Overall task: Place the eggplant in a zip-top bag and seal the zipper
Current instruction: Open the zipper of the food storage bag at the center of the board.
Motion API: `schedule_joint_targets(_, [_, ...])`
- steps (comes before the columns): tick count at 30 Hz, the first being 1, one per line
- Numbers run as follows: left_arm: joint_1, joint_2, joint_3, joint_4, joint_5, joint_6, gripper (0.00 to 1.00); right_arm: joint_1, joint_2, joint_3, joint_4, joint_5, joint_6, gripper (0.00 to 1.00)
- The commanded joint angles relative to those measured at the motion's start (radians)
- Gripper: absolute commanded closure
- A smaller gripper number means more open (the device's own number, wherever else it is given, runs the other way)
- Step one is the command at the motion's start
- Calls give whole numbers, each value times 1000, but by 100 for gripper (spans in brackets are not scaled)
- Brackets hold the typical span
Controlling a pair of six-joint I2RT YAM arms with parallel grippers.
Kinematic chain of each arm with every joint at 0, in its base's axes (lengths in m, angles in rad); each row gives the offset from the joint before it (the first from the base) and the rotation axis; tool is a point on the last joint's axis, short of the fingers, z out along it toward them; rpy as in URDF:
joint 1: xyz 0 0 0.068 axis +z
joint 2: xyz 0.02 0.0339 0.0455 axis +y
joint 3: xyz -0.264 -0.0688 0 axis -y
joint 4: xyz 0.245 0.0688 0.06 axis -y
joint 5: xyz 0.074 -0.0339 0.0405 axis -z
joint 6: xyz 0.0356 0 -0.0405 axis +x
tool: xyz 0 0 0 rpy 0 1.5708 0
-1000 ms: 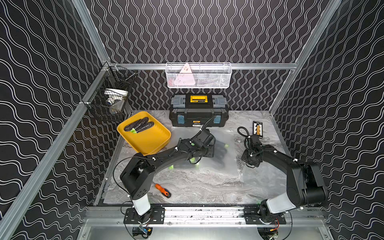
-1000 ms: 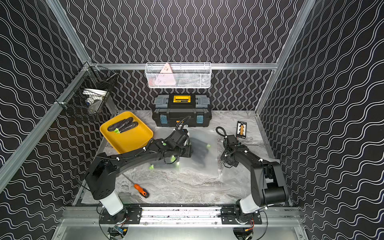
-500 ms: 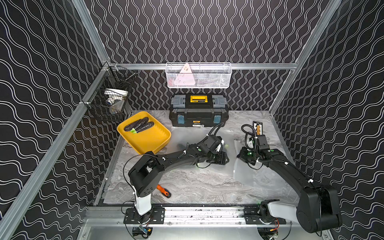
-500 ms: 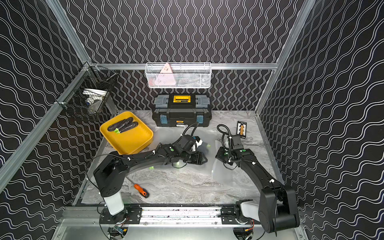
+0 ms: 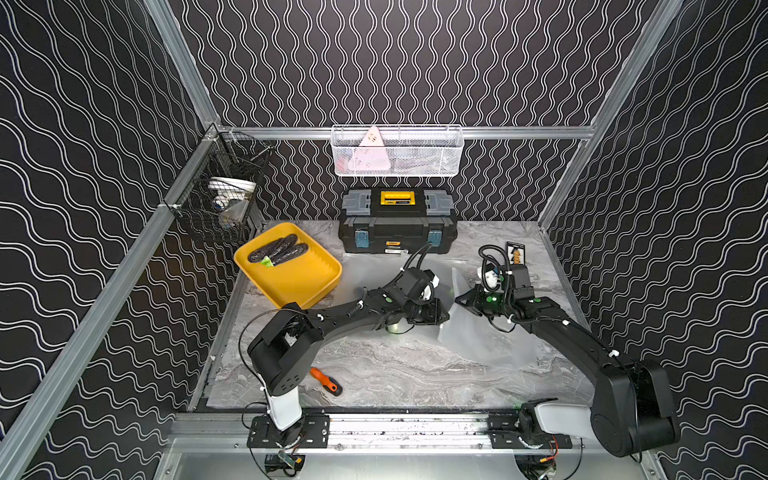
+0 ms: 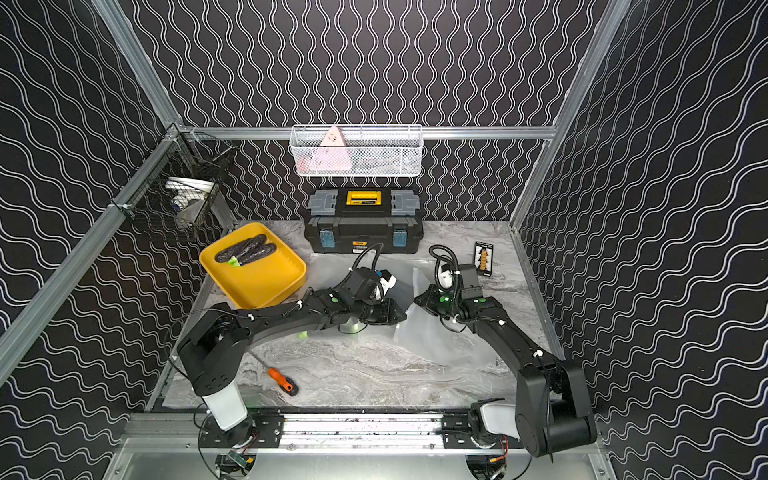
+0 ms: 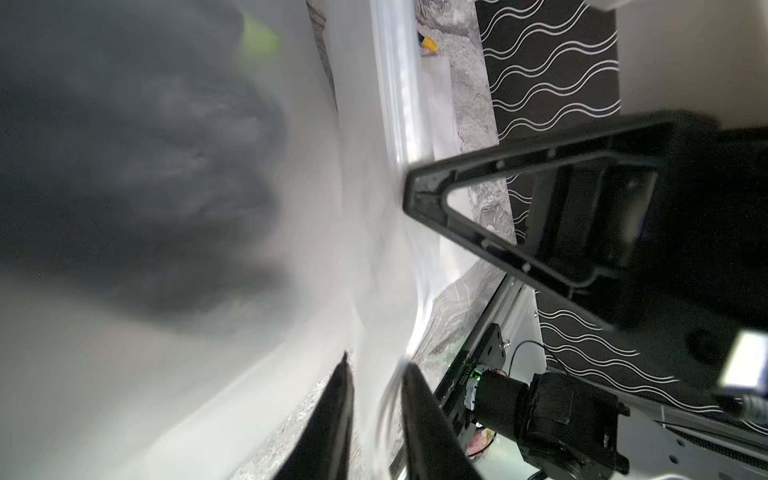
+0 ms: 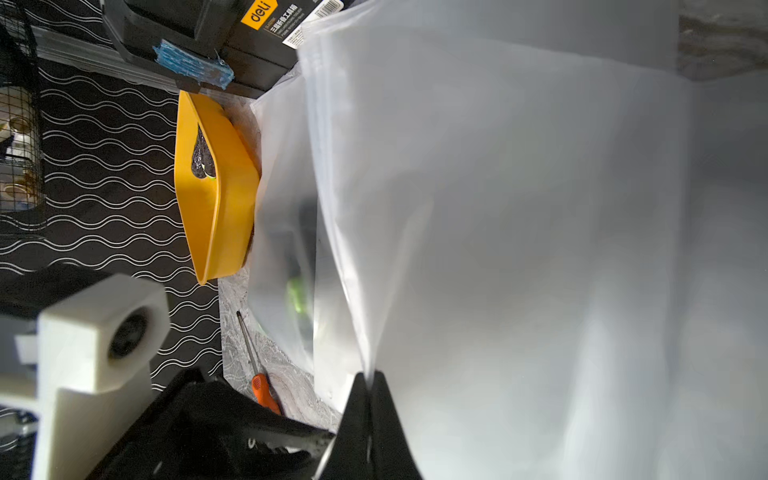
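The two arms meet nose to nose over the middle of the desk (image 5: 395, 374), with the frosted zip-top bag (image 5: 478, 336) spread out under them. The right gripper (image 8: 368, 380) has its jaws pressed flat together on the bag's edge, pinching the film. The left gripper (image 7: 374, 365) faces it from just beside. Its jaws stand narrow but a little apart, with a fold of the bag's edge between them. They do not look closed down on the film.

The eggplant (image 7: 145, 174) shows as a dark blurred shape with a green stem end through the cloudy plastic. It sits behind the left gripper's fingertips, back under that arm's wrist. From the right gripper it is past the pinched edge, on the side toward the other arm.

Farther out behind the left gripper is a yellow tray (image 5: 307, 286) with two spare eggplants (image 5: 279, 253) in its far corner. A toolbox (image 5: 397, 224) stands beyond both grippers. A screwdriver (image 5: 326, 381) lies well apart, near the left arm's base.
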Motion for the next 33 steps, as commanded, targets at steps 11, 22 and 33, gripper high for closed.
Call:
schedule_joint_targets(11, [4,29,1,58,57,-14,78,6,14,-43,117,-88,17,88])
schedule_joint_targets(22, [3,41,-19,90,57,-19,100,5,15,-32,61,-65,-15,69])
schedule_joint_targets(33, [-67,19,38,-70,-122,121,100,14,58,24,26,-43,-7,67])
